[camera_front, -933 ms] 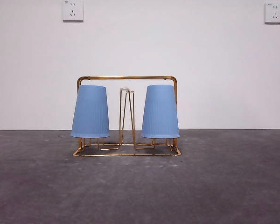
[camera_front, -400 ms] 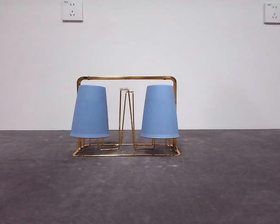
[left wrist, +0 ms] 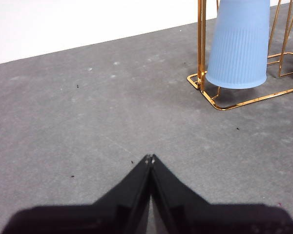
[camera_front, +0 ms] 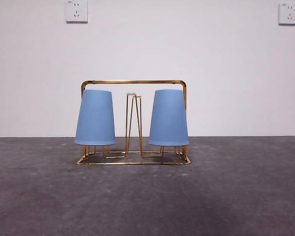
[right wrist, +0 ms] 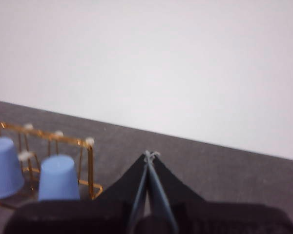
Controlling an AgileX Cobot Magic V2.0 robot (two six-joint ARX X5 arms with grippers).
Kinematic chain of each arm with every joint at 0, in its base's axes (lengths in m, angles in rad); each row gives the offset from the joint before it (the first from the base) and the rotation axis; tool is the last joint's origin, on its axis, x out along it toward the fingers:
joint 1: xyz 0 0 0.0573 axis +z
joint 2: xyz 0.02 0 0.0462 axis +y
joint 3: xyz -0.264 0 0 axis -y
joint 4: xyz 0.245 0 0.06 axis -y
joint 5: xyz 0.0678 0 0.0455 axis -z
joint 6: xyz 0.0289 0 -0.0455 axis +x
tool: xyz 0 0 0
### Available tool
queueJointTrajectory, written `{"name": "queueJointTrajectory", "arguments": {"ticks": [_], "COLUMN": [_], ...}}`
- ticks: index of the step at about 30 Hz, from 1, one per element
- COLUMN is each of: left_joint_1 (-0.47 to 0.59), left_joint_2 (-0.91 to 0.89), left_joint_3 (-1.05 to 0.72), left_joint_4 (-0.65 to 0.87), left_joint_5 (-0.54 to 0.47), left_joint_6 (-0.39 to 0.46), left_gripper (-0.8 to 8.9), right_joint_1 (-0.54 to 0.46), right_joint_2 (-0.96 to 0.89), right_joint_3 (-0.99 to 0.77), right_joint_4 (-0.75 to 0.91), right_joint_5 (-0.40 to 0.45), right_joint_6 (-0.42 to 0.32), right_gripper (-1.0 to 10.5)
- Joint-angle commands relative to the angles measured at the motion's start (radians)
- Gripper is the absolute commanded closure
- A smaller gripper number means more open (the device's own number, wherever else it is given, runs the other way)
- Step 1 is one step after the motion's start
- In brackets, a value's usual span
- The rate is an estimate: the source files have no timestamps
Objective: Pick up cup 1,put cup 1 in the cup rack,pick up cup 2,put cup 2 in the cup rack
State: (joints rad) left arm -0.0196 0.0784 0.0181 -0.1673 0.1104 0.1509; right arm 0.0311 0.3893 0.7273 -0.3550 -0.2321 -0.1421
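dark grey speckled table (camera_front: 236, 196), gold wire cup rack (camera_front: 132, 161) standing directly on it, near the middle

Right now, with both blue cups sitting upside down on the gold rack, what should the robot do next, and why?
Probably nothing more than stay back. Both cups, one and the other, sit upside down on the rack. The left pincer and right pincer are shut, empty and clear of it, so the job looks done.
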Motion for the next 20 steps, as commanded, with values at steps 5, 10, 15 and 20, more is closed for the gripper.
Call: {"name": "queueJointTrajectory", "arguments": {"ticks": [5, 10, 15, 20], "left_joint_1": [0.003, 0.003, 0.003, 0.003], "left_joint_2": [0.0, 0.0, 0.0, 0.0], "left_joint_3": [-0.01, -0.011, -0.01, -0.01], "left_joint_4": [0.007, 0.007, 0.007, 0.006], "left_joint_5": [-0.002, -0.002, -0.002, -0.002], "left_joint_6": [-0.009, -0.009, -0.009, -0.009], "left_gripper": [8.14, 8.14, 8.14, 8.14], "right_joint_1": [-0.002, -0.002, -0.002, -0.002], "right_joint_2": [-0.188, -0.307, -0.381, -0.381], "right_joint_3": [-0.405, -0.573, -0.676, -0.713], "right_joint_4": [0.183, 0.202, 0.206, 0.183], "right_joint_5": [0.032, 0.099, 0.12, 0.13], "right_joint_6": [0.019, 0.056, 0.071, 0.071], "right_gripper": [9.5, 9.5, 9.5, 9.5]}}
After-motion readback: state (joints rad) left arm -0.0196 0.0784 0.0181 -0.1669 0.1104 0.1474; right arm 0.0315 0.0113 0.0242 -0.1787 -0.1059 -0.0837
